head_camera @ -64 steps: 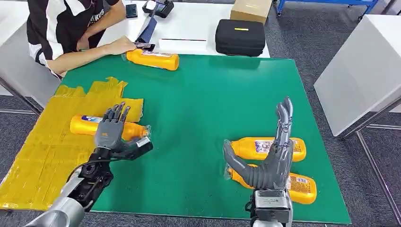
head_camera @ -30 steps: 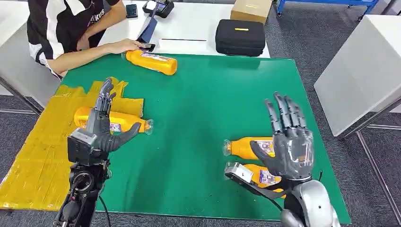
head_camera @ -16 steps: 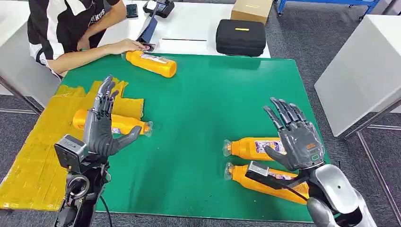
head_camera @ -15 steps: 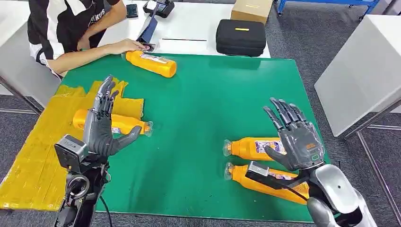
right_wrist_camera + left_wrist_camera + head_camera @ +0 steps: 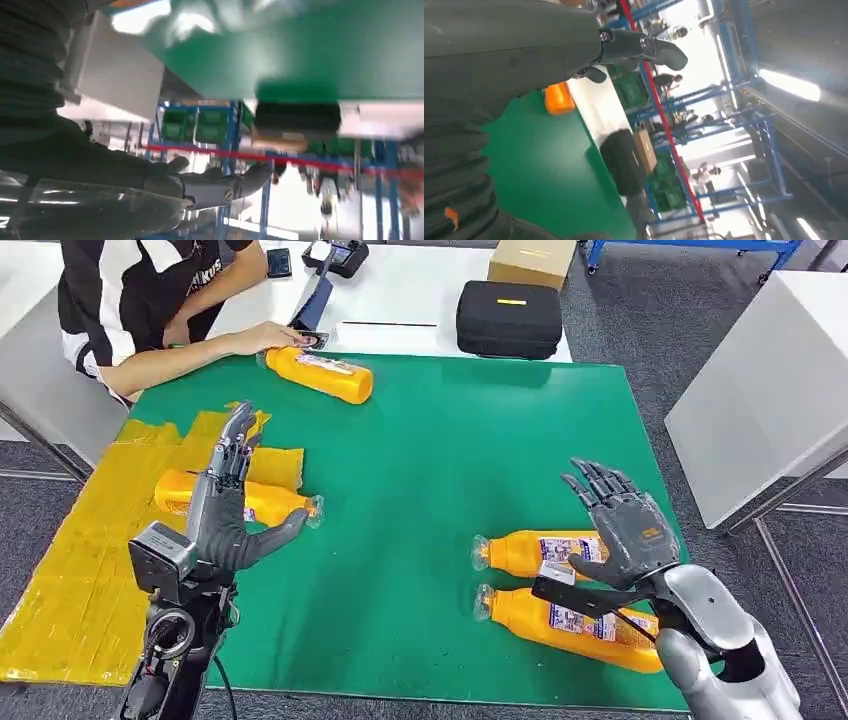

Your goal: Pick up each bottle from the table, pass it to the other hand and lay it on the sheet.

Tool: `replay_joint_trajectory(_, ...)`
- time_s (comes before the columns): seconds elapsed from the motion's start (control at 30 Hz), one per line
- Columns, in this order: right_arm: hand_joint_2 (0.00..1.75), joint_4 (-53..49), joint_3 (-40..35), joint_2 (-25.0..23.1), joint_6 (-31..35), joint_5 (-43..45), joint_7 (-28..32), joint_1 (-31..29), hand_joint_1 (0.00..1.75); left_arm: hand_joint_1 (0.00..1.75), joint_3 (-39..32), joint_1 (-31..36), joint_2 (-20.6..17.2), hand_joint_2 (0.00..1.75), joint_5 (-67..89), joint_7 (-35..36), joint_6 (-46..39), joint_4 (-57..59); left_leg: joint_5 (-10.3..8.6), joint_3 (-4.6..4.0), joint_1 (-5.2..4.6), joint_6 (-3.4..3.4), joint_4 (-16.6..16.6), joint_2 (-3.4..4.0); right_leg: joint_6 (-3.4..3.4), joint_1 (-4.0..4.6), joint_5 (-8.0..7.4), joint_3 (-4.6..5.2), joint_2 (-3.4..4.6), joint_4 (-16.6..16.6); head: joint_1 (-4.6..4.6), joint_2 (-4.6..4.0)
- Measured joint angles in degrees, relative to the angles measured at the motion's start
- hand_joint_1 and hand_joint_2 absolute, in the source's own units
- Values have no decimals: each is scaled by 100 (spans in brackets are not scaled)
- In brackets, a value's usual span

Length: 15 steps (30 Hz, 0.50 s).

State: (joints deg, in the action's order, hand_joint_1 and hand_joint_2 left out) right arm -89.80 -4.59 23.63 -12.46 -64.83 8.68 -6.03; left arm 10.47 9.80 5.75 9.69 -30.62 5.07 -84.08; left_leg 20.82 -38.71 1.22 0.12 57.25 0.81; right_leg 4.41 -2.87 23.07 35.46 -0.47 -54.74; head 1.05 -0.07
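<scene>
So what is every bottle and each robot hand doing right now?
Bottle on the sheet: lying flat on the yellow sheet.
Far bottle: lying by a person's hand.
Two bottles, and: lying side by side on the green mat.
Left hand: empty, fingers apart.
Right hand: empty, spread above the pair.

The left robot hand (image 5: 222,512) hides the middle of the bottle on the sheet (image 5: 180,493)

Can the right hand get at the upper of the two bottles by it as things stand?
Probably yes. The right hand is open and hovers right over that bottle's far end, nothing lies between them, and the second bottle lies apart, nearer the robot.
</scene>
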Motion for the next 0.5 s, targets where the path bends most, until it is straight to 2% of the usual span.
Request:
replay_joint_trajectory(0.27, 175, 1318, -186, -129, 22, 2, 31, -666, 0, 0, 46, 54, -20, 175, -302, 26, 73, 146, -3, 0, -1, 2, 1, -2, 1, -1, 0, -3, -4, 0, 0, 0)
replay_joint_trajectory(0.5, 175, 1857, -328, -169, 35, 55, 96, -909, 0, 0, 107, 60, -33, 175, -318, 33, 55, 201, -2, -1, 0, 3, 1, -4, 1, 0, 0, -2, -4, 0, 0, 0)
